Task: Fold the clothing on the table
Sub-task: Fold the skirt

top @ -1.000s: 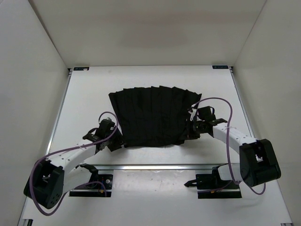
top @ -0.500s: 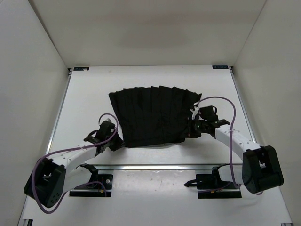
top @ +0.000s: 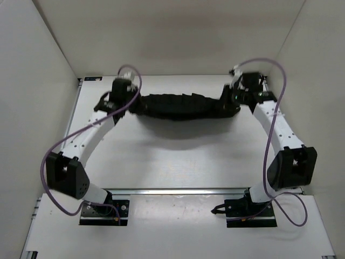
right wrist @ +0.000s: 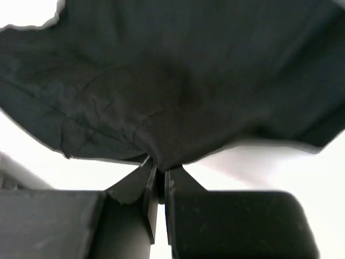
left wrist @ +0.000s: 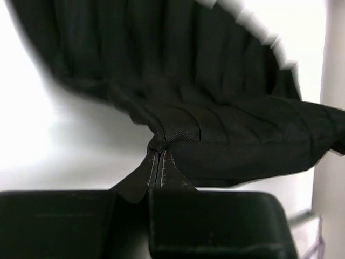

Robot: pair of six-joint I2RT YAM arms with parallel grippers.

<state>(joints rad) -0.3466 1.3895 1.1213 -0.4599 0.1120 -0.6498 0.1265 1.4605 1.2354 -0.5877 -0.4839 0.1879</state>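
Nearest, the two arm bases [top: 99, 208] sit bolted beside a metal rail [top: 178, 191]. Past it the white surface [top: 178, 162] runs back to a soft shadow [top: 178, 132]. Both arms stretch toward the far end, trailing purple cables [top: 59, 145]. There the clothing [top: 180, 105], black and pleated, is gathered into a long sagging band strung between the two grippers. The left gripper [left wrist: 156, 162] is pinched tight on a fold at the band's left end, with pleats fanning away beyond it. The right gripper [right wrist: 157, 171] is clamped just as tightly on the fabric edge at the right end. Behind them stands the back wall [top: 167, 38].
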